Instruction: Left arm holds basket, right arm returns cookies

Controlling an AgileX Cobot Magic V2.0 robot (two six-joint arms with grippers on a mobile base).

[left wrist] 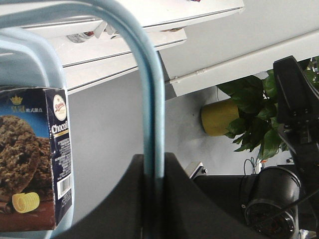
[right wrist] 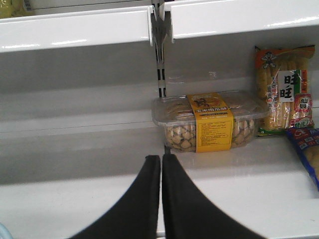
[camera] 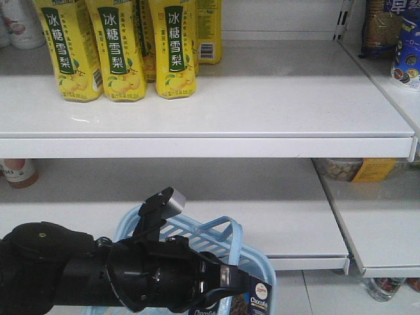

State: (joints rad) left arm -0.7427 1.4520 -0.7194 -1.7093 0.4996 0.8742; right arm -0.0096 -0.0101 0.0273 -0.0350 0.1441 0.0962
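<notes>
Cookies are standing upright inside the basket, long axis running vertical, and that is the fact we are steering by. We are clamping the left gripper around the basket's looped handle. In the left wrist view its two black fingers are squeezing the blue bar between them, so this arm is sitting right beside the box but is busy carrying.

We are holding the right gripper with its fingers pressed together and nothing between them. It is pointing into the shelving, straight at a clear snack tub on the lower shelf. The box is not appearing anywhere in the right wrist view. Only a faint sliver of light blue is showing at that view's bottom left corner, which we are taking, without certainty, for the basket's rim.

So we are judging that the cookies are standing below and to the left of the right gripper, off the line it is facing. In the front view the box top is peeking out at the basket's right end, below the black arm. We are reckoning that the right arm is needing to spread its fingers, turn toward the basket and descend along the box's upright axis, taking it from above.
</notes>
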